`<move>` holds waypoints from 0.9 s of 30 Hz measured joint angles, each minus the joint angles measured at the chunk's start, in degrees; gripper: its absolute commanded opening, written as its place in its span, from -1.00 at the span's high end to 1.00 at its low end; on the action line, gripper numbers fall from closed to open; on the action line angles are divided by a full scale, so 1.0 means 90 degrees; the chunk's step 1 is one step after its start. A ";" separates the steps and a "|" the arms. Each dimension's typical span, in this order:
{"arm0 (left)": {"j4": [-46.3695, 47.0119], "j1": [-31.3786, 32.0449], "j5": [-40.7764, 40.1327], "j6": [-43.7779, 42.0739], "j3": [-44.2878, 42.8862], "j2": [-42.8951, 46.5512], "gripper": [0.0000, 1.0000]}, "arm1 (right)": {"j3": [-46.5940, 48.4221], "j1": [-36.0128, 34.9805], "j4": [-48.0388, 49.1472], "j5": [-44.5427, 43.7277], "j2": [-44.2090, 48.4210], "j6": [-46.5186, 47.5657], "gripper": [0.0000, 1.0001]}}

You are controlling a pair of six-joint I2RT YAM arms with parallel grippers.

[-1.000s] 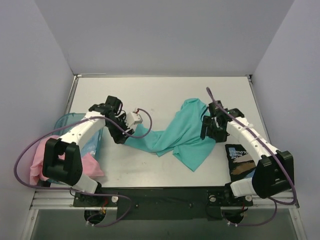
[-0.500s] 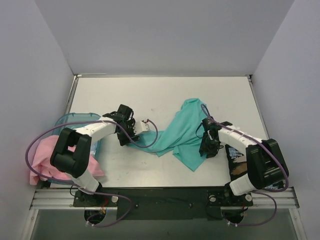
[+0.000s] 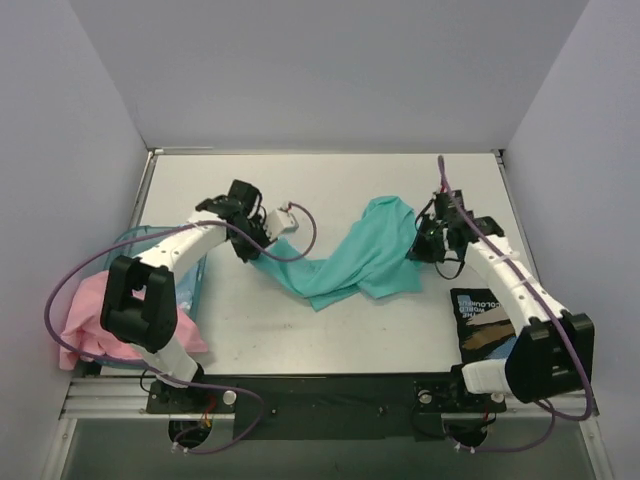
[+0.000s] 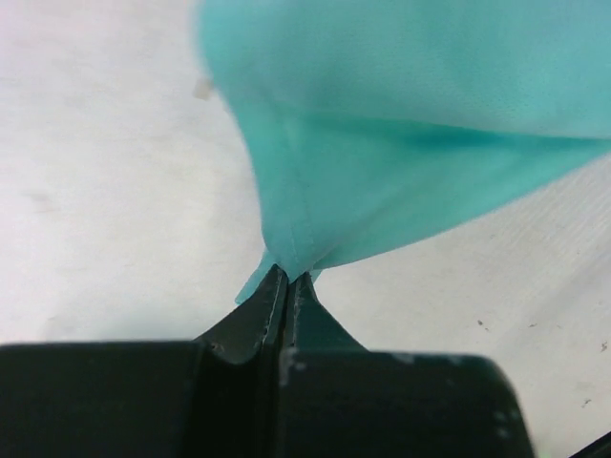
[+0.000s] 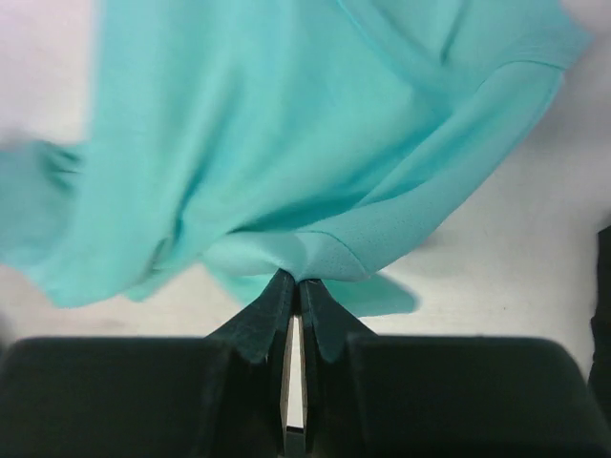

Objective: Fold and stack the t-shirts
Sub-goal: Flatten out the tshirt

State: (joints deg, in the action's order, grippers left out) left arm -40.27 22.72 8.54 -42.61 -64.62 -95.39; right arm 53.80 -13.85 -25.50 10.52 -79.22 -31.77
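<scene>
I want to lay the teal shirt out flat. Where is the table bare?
Bare: the far strip of table beyond the teal shirt, and the near strip in front of it. Crowded: left edge, blue tub and pink shirt; right near corner, dark booklet.

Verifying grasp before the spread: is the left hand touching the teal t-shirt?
Touching. Left wrist view: the left hand is shut on a bunched edge of the teal t-shirt, cloth emerging right from its tips.

My right gripper (image 3: pixel 422 248) has drawn the near flap of the teal-green t-shirt (image 3: pixel 350 262) farther away. My left gripper (image 3: pixel 252 252) has shifted far-left, stretching the cloth.
</scene>
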 measured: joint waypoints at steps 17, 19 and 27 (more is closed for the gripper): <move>-0.3223 -0.2178 0.2613 0.1222 -0.4563 0.1416 1.00 | 0.4318 0.1826 -0.1105 0.1299 0.2399 0.1139 1.00; -0.3458 -0.2178 0.2754 0.1212 -0.4505 0.1426 1.00 | 0.4342 0.1829 -0.1141 0.1413 0.2431 0.1180 1.00; -0.3529 -0.2159 0.2844 0.0777 -0.2288 0.1015 -0.15 | 0.2152 0.1671 -0.0622 0.1588 0.2841 0.1071 1.00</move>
State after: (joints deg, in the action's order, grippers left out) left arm -72.03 3.29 34.13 -35.62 -85.21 -86.26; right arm 73.17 1.19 -31.09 24.82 -53.65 -22.13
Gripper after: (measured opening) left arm 0.514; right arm 0.005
